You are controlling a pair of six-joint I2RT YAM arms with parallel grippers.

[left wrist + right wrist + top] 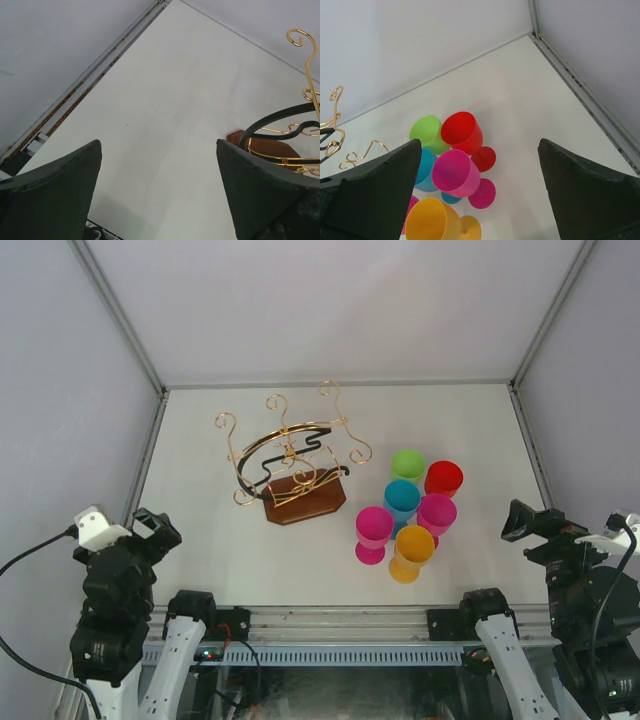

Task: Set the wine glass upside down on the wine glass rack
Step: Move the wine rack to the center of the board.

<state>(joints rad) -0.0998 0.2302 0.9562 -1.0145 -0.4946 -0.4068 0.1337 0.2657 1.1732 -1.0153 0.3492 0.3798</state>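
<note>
The wine glass rack [296,462], gold wire with scroll arms, a black band and a brown wooden base, stands left of centre; part of it shows in the left wrist view [285,137]. Several coloured plastic wine glasses stand upright in a cluster to its right: green [408,466], red [443,479], blue [402,499], two pink [436,513] [374,530] and orange [412,550]. They also show in the right wrist view, the red glass [462,132] and a pink glass [455,172] nearest. My left gripper [160,530] and right gripper [520,521] are open, empty, near the front corners.
The table [240,560] is white, walled by grey panels with metal frame rails at the left [150,460], right [530,450] and back. The arm bases sit at the near edge.
</note>
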